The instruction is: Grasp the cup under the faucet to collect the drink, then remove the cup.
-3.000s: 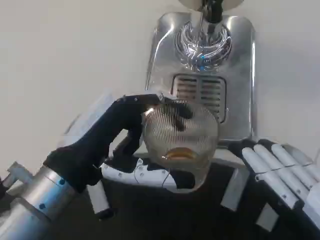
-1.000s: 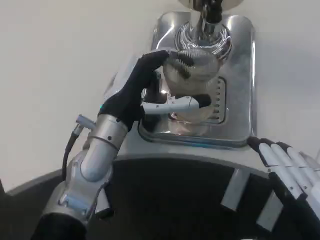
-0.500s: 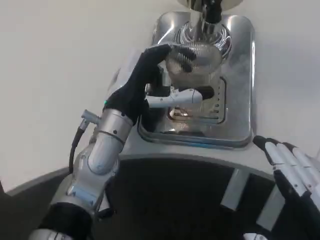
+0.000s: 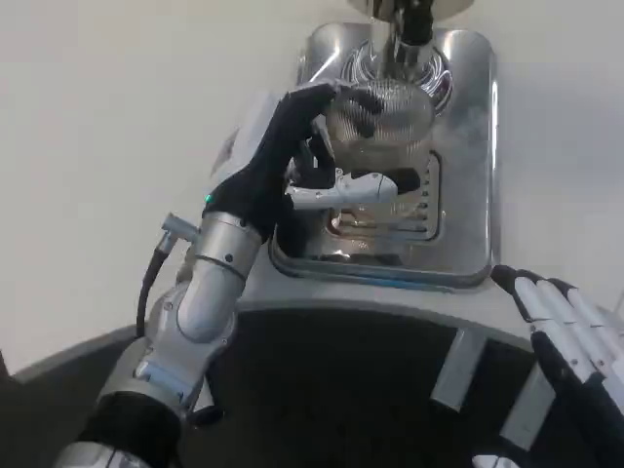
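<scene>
A clear ribbed glass cup (image 4: pixel 383 136) stands on the shiny metal drip tray (image 4: pixel 468 224), just below the faucet (image 4: pixel 409 24) at the top edge. My left hand (image 4: pixel 292 161) grips the cup from its left side, black fingers around the rim and a white finger across its front. My right hand (image 4: pixel 565 336) lies at the lower right, away from the tray, fingers straight and together, holding nothing.
The tray's slotted grate (image 4: pixel 414 210) lies in front of the cup. White table (image 4: pixel 107 136) spreads to the left of the tray. The dark space beyond the table's curved edge (image 4: pixel 341 361) fills the bottom.
My left hand has carried the cup from near my body forward onto the tray beneath the faucet, and over the last second nudged it slightly farther back. The right hand has barely moved.
</scene>
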`<action>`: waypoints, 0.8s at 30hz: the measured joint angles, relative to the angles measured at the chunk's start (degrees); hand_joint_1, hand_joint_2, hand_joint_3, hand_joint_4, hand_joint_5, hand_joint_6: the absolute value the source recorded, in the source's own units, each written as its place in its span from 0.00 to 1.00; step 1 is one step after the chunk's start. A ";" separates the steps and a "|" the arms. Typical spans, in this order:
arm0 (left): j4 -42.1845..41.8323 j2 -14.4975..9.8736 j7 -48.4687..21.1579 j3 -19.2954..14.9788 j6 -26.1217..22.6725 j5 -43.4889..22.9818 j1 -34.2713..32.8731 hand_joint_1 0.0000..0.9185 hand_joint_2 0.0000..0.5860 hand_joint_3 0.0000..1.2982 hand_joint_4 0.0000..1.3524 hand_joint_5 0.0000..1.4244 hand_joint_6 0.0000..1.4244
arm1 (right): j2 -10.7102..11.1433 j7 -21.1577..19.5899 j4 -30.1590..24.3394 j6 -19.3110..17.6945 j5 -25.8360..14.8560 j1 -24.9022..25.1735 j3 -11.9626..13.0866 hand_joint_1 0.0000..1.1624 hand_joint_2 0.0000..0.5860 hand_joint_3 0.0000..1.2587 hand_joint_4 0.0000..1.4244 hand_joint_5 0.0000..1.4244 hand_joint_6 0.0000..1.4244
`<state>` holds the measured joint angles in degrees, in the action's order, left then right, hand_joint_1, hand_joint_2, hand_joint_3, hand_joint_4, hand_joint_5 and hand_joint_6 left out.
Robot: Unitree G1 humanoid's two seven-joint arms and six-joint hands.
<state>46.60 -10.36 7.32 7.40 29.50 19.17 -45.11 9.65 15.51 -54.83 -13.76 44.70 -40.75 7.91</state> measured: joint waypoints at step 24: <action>-10.14 -1.65 -4.02 -4.67 1.26 -7.72 4.37 0.35 0.10 0.00 0.00 0.14 0.14 | 1.18 0.07 0.37 0.52 -1.34 1.26 -0.37 0.38 0.67 0.00 0.00 0.00 0.04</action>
<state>36.46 -12.01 3.29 2.73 30.76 11.45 -40.74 10.83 15.58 -54.46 -13.25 43.36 -39.49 7.55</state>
